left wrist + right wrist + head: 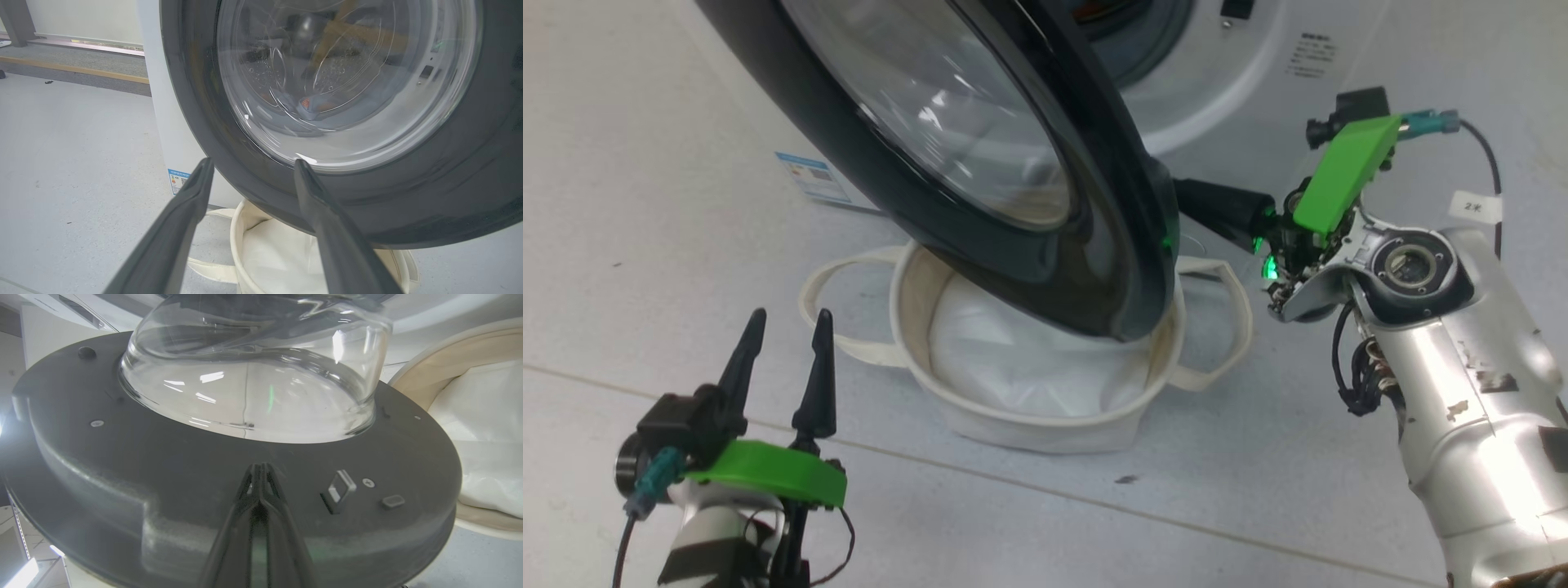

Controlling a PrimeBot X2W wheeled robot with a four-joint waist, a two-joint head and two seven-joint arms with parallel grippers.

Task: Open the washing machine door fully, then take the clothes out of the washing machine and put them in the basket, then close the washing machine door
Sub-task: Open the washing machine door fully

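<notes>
The basket (1013,429) sat at six o'clock beneath the open door (1094,269), holding a white liner (1013,359); our left gripper (788,314), at seven o'clock, had fingers apart; our right gripper (259,469), fingers together, touched the door's inner face.

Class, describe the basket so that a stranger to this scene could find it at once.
Start at the big white washing machine and its round black door, swung open. On the floor below the door's lower edge stands the basket. Unlike the hard machine, it is a soft cream canvas tub with two loop handles and a white liner.
</notes>
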